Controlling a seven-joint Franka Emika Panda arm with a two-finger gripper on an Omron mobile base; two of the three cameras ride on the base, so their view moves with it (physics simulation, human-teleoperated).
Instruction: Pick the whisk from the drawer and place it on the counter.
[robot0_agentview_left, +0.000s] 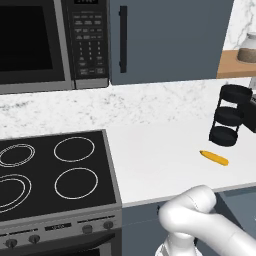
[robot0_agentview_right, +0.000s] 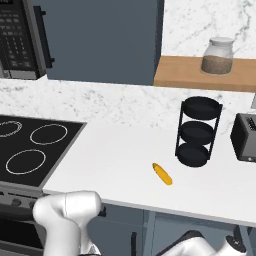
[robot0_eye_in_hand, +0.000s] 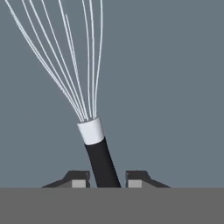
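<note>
One whisk is seen in the hand view, lying on the flat blue-grey floor of the drawer. Its black handle is seen between the two dark tips of the gripper, which are not closed on it. A white band is seen where the handle ends, and thin silver wires are fanned out from it toward the top of that view.

Outside the drawer, the white counter is seen from both base views. A small yellow-orange oblong thing is laid on it, near the front edge. Just beside it, toward the wall, a black rack with three round trays is stood upright. A dark toaster is set to the right of the rack. A glass jar is placed on a wooden shelf above them. The black stovetop with white rings is fitted to the left of the counter, and a microwave is hung above it.
</note>
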